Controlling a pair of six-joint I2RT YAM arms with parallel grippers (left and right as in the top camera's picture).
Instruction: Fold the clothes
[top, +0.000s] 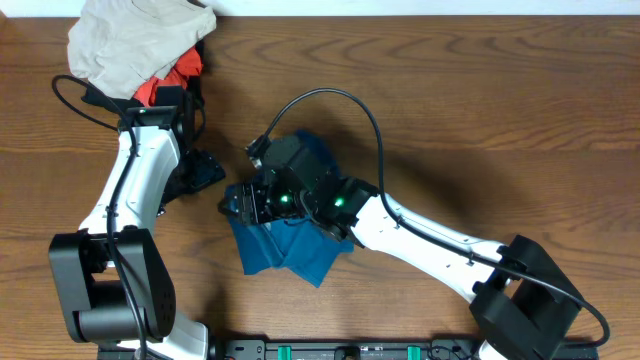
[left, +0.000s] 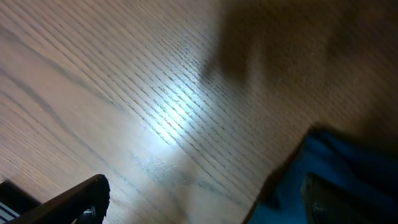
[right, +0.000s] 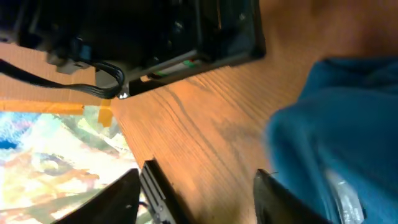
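Teal was the colour in play: the deep teal-blue short-sleeved shirt (top: 275, 250) of soft plain cloth lay bunched in a rough, folded heap at the middle of the brown wood-grain counter (top: 480, 100), its lower corners poking out toward the near edge. And the right tool (right: 198, 177) was right above it, well up over the heap's left side, jaws spread. Bare wood showed between them and blue cloth bulged beside one finger, with nothing pinched as far as the wrist view showed. Over on the other side, the left tool (left: 205, 186) hung just beside the shirt's left edge, spread wide as well and holding nothing. It had only counter beneath it and a lip of blue at the side of its view. Well apart, at the far left corner, a pale beige-grey garment (top: 130, 40) sat heaped over an orange-red one (top: 185, 70); neither was part of this job.

How would that shirt handle? Light and limp by the look of it, with no stiffness to hold a crease, and likely to sag and slide on the smooth wood if dragged. The fold looked partway done at best, lumpy rather than flat. The best hold, I reckoned, was a pinch on an outer edge or corner, through the layers, not on the thick middle. One tool pinning the heap while the other lifted a flap over would keep it from bunching.
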